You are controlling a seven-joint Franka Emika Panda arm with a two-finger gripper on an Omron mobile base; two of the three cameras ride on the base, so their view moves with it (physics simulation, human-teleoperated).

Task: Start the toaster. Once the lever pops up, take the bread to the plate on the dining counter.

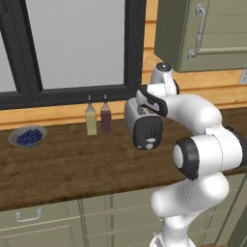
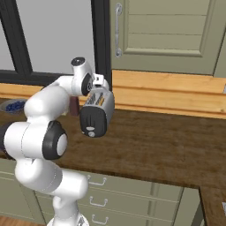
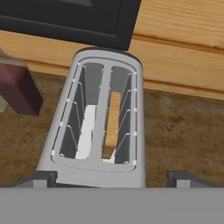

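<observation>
The silver-grey toaster [image 3: 99,109] stands on the wooden kitchen counter [image 1: 72,169] with its black end panel [image 1: 147,132] facing me. In the hand view I look straight down into its two slots. The tan bread [image 3: 113,127] sits upright deep in the right slot. My gripper [image 3: 111,178] hovers just above the toaster's near end, open wide, with one dark fingertip [image 3: 39,178] on each side and nothing between them. The hand [image 2: 95,81] sits right over the toaster [image 2: 97,110]. The plate and the dining counter are out of view.
Two bottles [image 1: 90,118] [image 1: 105,116] stand just left of the toaster by the window ledge. A grey bowl of blueberries [image 1: 28,136] sits far left on the counter. A wall cabinet [image 2: 167,35] hangs above and right. My own elbow [image 1: 202,144] bulks beside the toaster.
</observation>
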